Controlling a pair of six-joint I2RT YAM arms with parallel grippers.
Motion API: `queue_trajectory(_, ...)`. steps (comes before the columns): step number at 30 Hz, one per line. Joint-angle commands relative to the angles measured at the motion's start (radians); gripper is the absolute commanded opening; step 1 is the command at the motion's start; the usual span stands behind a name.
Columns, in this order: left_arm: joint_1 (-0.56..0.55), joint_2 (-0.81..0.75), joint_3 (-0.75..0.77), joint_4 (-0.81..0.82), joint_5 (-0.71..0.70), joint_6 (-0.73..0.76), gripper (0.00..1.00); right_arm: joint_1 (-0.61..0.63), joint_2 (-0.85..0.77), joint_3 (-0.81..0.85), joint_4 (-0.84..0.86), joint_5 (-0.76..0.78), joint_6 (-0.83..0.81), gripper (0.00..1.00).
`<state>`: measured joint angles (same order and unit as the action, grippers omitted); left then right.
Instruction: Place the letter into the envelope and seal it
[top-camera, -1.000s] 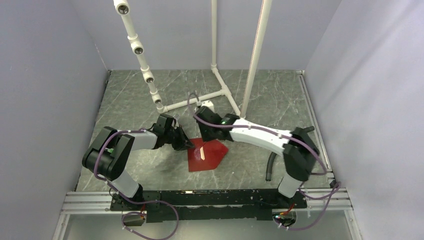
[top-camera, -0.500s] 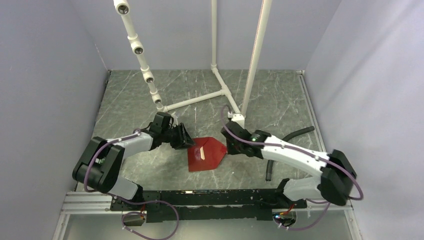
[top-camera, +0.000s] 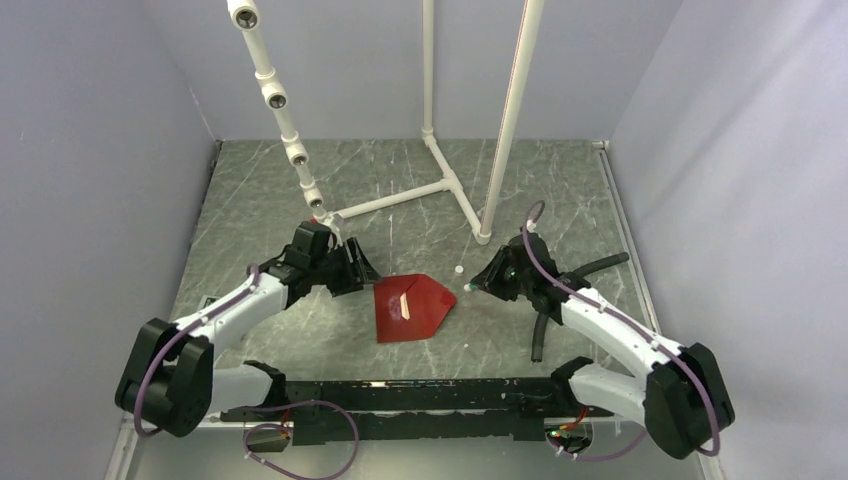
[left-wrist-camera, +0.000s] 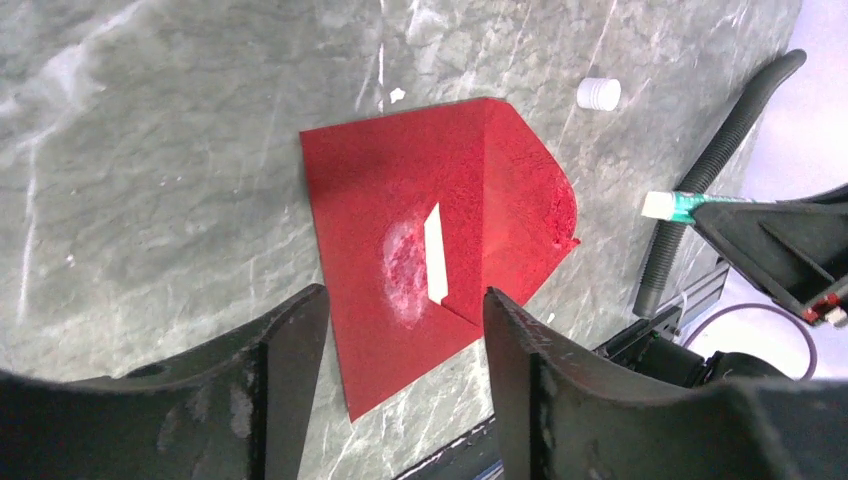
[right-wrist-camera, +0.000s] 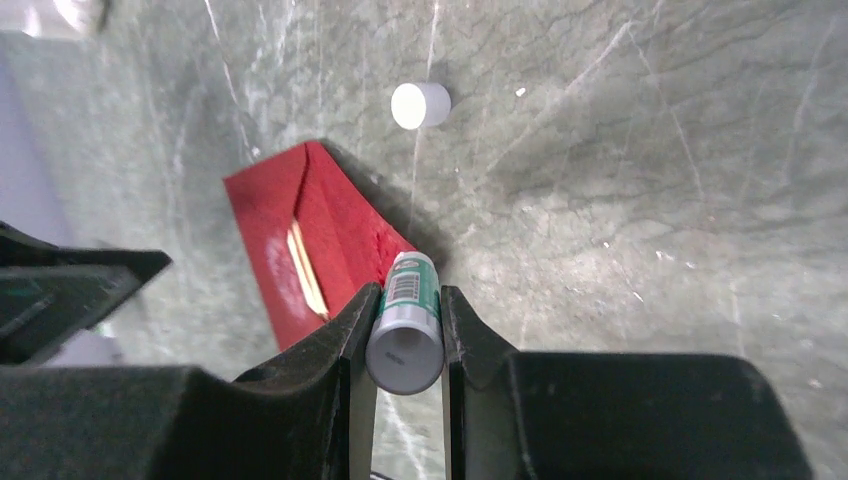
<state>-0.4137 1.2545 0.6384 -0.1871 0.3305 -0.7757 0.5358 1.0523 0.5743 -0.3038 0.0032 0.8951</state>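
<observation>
envelope (top-camera: 412, 308): dark red, lies flat on the grey marbled worktop (top-camera: 260, 200), mid-front between the two arms. Squarish body, with the pointed flap folded out on the side facing the right arm. Not sealed.
envelope surface: whitish smear in the middle of the body, just inboard of the flap crease. Right wrist view shows a shadow under the flap edge, so the flap looks slightly lifted.
letter (left-wrist-camera: 435, 252): only a thin pale sliver shows, mid-envelope and touching the smear. The rest is hidden in the red paper, and no print is readable.
left claw (top-camera: 362, 272): spread, holding nothing, just beside the envelope's edge opposite the flap. From its own camera the envelope's near corner sits between the fingers (left-wrist-camera: 300, 340). Can't tell contact.
right claw (right-wrist-camera: 408, 292): pinching a glue stick (right-wrist-camera: 405, 325), a green-and-white tube. It sits near the flap tip, off the envelope on the flap side. The tube's nose points at the flap; can't tell if it touches.
cap (top-camera: 458, 270): small, white and round, loose on the worktop just beyond the flap tip and apart from the envelope.
hose (top-camera: 542, 325): black and ribbed, on the worktop past the right claw, well apart from the envelope.
pipe frame (top-camera: 430, 190): white, behind the envelope at the far side.
</observation>
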Motion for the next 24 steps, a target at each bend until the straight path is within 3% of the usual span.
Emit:
queue_trajectory(1, 0.002, -0.056, -0.037, -0.023, -0.084, -0.013, 0.66, -0.114, 0.067, -0.05, 0.268, -0.297, 0.116, 0.0)
queue_trajectory(10, 0.009, -0.014, -0.072, 0.023, -0.033, -0.025, 0.68, -0.236, 0.269, -0.07, 0.432, -0.48, 0.137, 0.09)
queue_trajectory(19, 0.01, 0.016, -0.095, 0.107, 0.015, -0.048, 0.66, -0.262, 0.389, -0.072, 0.51, -0.498, 0.13, 0.17)
queue_trajectory(22, 0.01, 0.025, -0.091, 0.101, 0.008, -0.047, 0.66, -0.269, 0.415, -0.07, 0.515, -0.485, 0.124, 0.26)
queue_trajectory(24, 0.01, 0.029, -0.087, 0.094, 0.003, -0.044, 0.67, -0.272, 0.416, -0.068, 0.505, -0.464, 0.119, 0.37)
